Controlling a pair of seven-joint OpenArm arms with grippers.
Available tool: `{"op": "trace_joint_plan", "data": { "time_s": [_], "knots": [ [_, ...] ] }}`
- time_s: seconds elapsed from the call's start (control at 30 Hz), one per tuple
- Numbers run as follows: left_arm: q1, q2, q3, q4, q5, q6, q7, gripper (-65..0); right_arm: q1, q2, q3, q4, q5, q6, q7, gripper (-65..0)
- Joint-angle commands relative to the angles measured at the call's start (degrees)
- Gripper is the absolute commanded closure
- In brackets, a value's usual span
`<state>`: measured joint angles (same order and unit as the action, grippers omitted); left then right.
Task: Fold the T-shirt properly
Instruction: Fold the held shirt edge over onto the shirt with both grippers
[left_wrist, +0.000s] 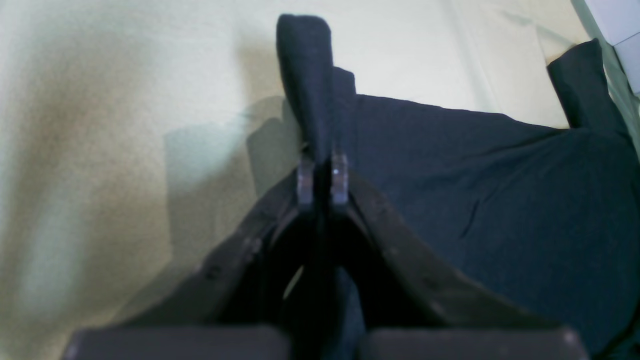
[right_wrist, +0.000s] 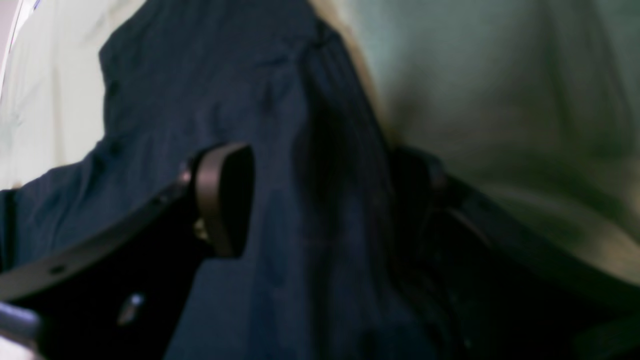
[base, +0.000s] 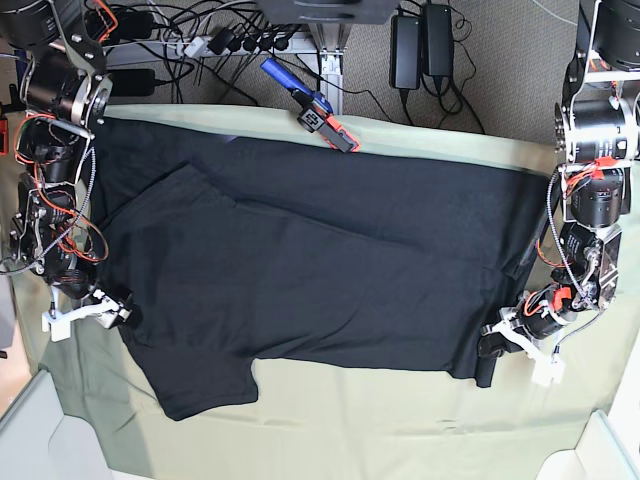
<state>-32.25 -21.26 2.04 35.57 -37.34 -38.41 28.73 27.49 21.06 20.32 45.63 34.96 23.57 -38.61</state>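
Shirt Position and End Effector Status

T-shirt (base: 310, 260) is lying spread across the desk (base: 400, 430). Left end effector (left_wrist: 320, 172) is pinching a raised fold at its edge, jaws closed on cloth. Right end effector (right_wrist: 320, 200) is standing wide apart, straddling the opposite edge.
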Motion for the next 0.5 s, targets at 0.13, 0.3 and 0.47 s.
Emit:
{"op": "trace_joint_plan", "data": {
  "time_s": [0.13,0.3,0.47],
  "knots": [
    [-1.8,-0.7,-0.1,1.0,-1.0,-1.6,-1.0,0.0,1.4,-0.3,-3.3,0.9,3.2,2.7,-0.7,-43.3],
    [-1.8,-0.7,-0.1,1.0,-1.0,-1.6,-1.0,0.0,1.4,-0.3,-5.4,2.9,3.2,2.8,-0.9,-43.3],
    [-1.8,-0.7,-0.1,1.0,-1.0,-1.6,-1.0,0.0,1.4,-0.3,-5.5,4.2,3.0,2.8,-0.9,-43.2]
  ]
}}
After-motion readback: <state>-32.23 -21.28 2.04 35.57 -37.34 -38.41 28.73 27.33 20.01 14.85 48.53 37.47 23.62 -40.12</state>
